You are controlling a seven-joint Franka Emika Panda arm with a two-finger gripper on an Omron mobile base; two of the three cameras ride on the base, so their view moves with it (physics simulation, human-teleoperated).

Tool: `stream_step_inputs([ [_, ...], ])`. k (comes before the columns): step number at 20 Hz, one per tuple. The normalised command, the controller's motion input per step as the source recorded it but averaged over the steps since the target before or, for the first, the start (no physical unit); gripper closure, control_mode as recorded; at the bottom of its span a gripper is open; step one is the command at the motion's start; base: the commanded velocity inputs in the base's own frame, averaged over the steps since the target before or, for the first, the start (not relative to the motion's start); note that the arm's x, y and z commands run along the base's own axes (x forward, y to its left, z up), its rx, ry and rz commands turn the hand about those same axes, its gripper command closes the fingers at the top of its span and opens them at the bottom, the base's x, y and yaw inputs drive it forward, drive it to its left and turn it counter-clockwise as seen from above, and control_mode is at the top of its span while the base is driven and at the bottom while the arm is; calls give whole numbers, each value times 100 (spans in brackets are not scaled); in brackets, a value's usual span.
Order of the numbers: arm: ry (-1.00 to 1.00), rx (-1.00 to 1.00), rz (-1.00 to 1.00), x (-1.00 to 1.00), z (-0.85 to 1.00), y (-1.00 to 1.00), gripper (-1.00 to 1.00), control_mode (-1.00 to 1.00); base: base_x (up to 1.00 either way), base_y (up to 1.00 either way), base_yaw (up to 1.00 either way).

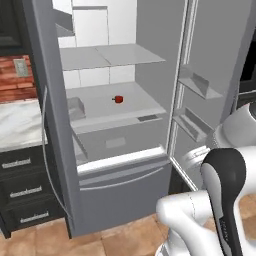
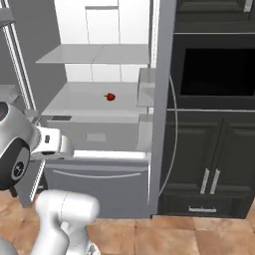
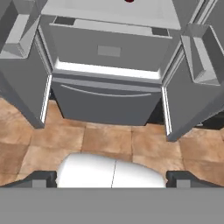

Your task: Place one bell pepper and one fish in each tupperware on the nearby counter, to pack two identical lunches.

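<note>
you're facing an open fridge (image 1: pixel 120 150) with both doors swung wide. a small red pepper (image 1: pixel 118 99) sits alone on the lower shelf (image 1: pixel 95 100), toward the middle of it and well back from the front edge; from the right base view the same pepper (image 2: pixel 110 96) lies just left of the right door's bins. in the hand view only a sliver of it (image 3: pixel 129 1) peeks in at the top edge, above the drawer (image 3: pixel 109 48).

the counter (image 1: pixel 17 125) shows at the far left of the left base view, white marble over black cabinets (image 1: pixel 25 190) with steel handles, beside the left fridge door. a brick wall (image 1: pixel 17 77) with a light switch stands above it.

right of the fridge you have a dark oven (image 2: pixel 214 69) set in black cabinetry.

the gripper (image 3: pixel 111 177) is held low and back from the fridge, looking down over tiled floor (image 3: pixel 105 140) and the closed freezer drawer (image 3: pixel 105 100). its fingertips (image 3: pixel 41 177) sit wide apart at the two bottom corners of the hand view, with nothing between them.
</note>
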Motion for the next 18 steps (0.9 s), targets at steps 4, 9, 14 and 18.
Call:
stream_step_inputs([
  [4, 0, 0, 0, 0, 0, 0, -100, 100, 100, 0, 0],
  [9, 0, 0, 0, 0, 0, 0, -100, 100, 99, 0, 1],
  [14, 0, 0, 0, 0, 0, 0, -100, 100, 61, 0, 0],
  [18, -5, 0, 1, 34, -52, 0, -100, -100, 12, 0, 0],
])
